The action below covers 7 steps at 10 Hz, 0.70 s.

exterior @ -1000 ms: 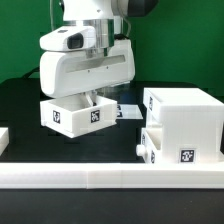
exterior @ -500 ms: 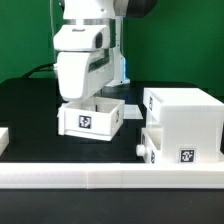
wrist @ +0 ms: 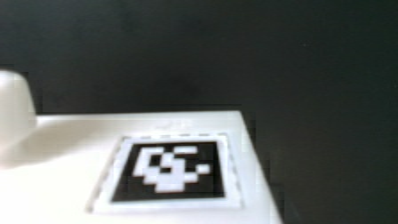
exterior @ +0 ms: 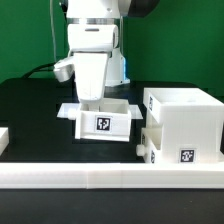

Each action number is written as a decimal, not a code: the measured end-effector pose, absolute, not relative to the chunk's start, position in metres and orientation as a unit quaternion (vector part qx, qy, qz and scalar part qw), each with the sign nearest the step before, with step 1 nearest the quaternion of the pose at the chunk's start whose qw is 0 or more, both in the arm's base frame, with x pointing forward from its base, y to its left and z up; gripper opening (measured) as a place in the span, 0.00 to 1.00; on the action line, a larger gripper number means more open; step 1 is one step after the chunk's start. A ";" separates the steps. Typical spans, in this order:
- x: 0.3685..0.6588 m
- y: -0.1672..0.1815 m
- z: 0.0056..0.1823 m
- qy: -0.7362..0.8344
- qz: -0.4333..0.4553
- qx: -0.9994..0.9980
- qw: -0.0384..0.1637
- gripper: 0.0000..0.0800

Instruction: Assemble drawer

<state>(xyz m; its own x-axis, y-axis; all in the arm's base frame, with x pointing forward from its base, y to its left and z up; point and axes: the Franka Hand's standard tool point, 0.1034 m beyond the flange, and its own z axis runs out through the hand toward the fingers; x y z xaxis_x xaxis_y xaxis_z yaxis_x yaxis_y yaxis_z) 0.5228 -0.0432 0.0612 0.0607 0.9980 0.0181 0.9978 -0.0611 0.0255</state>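
arm's gripper (exterior: 93, 103) reaches down into a loose tray (exterior: 103, 119) on the black table (exterior: 30, 110), just to the exterior view's left of the housing (exterior: 182, 122); its fingertips are hidden behind the tray wall, but it grips the tray. a second tray (exterior: 150, 146) sits in the housing's lower slot, knob facing the exterior view's left. the wrist view shows only a blurred white panel with a tag (wrist: 171, 168) over dark table; a long white rail (exterior: 110, 178) runs along the near edge.

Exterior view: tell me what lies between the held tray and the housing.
Black table and the end of a white sheet show between the tray and housing; they stand apart.
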 end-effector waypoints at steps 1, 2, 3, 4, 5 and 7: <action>0.523 -0.043 0.061 0.685 0.015 0.728 0.003 0.05; 0.523 -0.042 0.060 0.687 0.013 0.727 0.001 0.05; 0.530 -0.038 0.061 0.692 0.006 0.722 -0.004 0.05; 0.536 -0.034 0.061 0.694 0.004 0.720 -0.006 0.05; 0.539 -0.032 0.060 0.696 0.002 0.718 -0.009 0.05; 0.541 -0.027 0.058 0.692 0.000 0.722 -0.012 0.05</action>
<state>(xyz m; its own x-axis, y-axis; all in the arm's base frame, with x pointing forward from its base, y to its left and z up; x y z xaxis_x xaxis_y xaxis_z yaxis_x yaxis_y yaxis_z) 0.5410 -0.0266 0.0578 0.0425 0.9989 0.0174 0.9990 -0.0422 -0.0168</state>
